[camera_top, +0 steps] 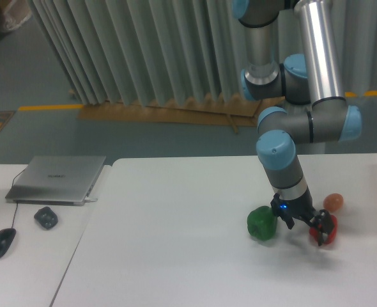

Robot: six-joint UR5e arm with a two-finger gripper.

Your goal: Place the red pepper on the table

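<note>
The red pepper (324,236) rests low at the right side of the white table (176,256). My gripper (322,231) hangs open above it, its black fingers (330,225) well clear of the pepper. The fingers cover much of the pepper in the picture. The pepper appears to touch the tabletop.
A green bell pepper (262,222) sits just left of the gripper. A pale orange ball (333,203) lies just behind the red pepper. On the side desk to the left are a grey laptop (57,178), a small dark object (46,217) and a mouse (2,242).
</note>
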